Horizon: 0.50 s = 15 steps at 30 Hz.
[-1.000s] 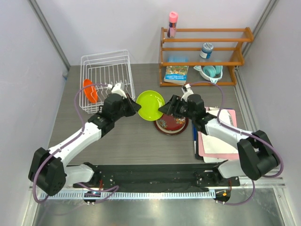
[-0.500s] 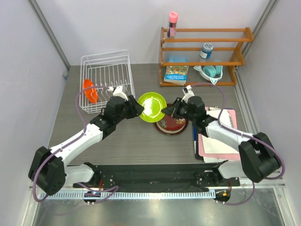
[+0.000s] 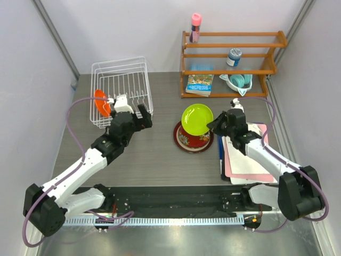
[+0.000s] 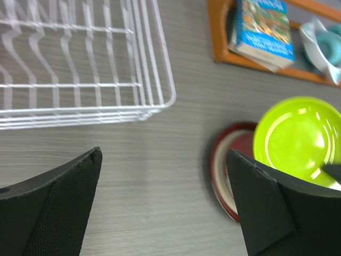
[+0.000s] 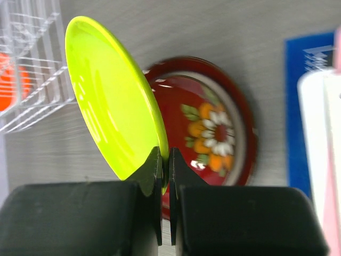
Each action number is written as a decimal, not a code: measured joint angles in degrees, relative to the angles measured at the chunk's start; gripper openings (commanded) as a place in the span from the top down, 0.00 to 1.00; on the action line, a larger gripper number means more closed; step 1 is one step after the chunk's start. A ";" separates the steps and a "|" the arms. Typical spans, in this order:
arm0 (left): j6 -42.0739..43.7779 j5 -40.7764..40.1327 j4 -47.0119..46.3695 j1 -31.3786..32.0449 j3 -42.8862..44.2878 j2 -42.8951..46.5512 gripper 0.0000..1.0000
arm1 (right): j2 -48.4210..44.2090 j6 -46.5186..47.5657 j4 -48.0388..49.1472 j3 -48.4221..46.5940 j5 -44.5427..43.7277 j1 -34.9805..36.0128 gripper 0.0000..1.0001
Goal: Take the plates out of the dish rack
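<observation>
Right gripper (image 5: 165, 160) is pinched tight on the near edge of the lime green plate (image 5: 114, 122), its two fingers meeting on a thin bite of rim and nothing more. That plate hangs moderately tilted, its face turned up, over the dark red floral plate (image 5: 213, 133). The floral plate lies flat on the table (image 3: 154, 154) right of centre, apparently nested on the larger cream plate (image 4: 218, 170) with the dark red rim (only a band of it shows). Left gripper (image 4: 164, 160) stands wide apart and empty, high above the table by the near right corner of the dish rack (image 3: 120, 63). One orange plate (image 3: 101, 102) is left in the rack, upright at its left end.

Judging by its look, the green plate is light, rigid and glazed. That makes it slick under the pads and liable to swing about so small a hold, and it would chip if dropped onto the plates below. It wants lowering flat and gently before the fingers part. The orange one looks much the same in size and finish. Its upper rim is the free part, since the wires crowd the lower half, so a pinch there, lifting straight up out of the prongs, seems the sound hold.
</observation>
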<state>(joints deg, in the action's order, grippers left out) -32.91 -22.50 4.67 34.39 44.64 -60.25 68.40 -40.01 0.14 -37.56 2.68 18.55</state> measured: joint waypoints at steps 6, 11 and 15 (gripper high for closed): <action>5.57 -10.58 0.98 0.00 0.00 3.63 0.00 | 3.85 0.00 -4.28 0.00 1.60 -3.17 0.99; 8.79 -16.85 1.51 0.00 0.00 4.44 0.00 | 7.41 -0.04 -5.16 0.00 4.63 -3.32 0.99; 9.92 -19.15 1.70 0.00 0.00 4.48 0.01 | 9.18 -0.48 -5.51 0.00 6.80 -3.34 0.99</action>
<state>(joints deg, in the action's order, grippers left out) -22.98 -41.65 6.37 34.39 44.64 -55.77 77.58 -40.49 -5.37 -37.56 9.47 15.20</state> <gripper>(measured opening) 0.994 0.055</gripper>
